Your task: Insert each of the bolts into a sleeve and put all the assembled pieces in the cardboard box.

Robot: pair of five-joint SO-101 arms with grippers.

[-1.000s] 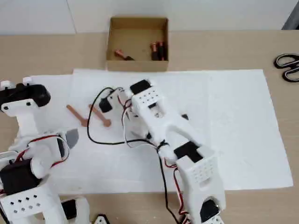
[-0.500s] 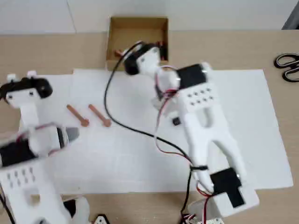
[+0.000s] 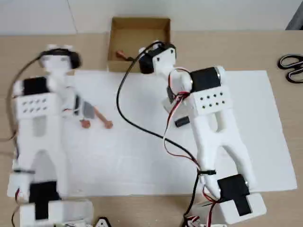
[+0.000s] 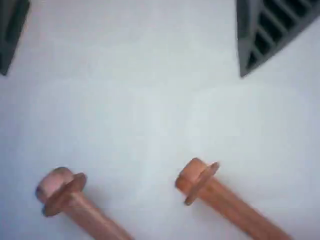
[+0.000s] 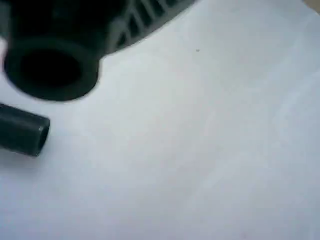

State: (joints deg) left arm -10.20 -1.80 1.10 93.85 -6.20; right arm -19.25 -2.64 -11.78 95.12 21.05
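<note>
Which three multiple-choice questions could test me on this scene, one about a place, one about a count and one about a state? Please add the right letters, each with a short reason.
1. Where do the loose bolts lie?
A) in the cardboard box
B) on a metal tray
C) on the white sheet

2. How many loose bolts lie there?
A) two
B) one
C) four

3. In what state is the left gripper?
A) shut on a bolt
B) open
C) shut and empty

Answers:
1 C: both bolts rest on the white sheet, outside the cardboard box.
2 A: the left wrist view shows two flanged heads side by side.
3 B: its fingers stand wide apart over the bolts, with nothing between them.
</note>
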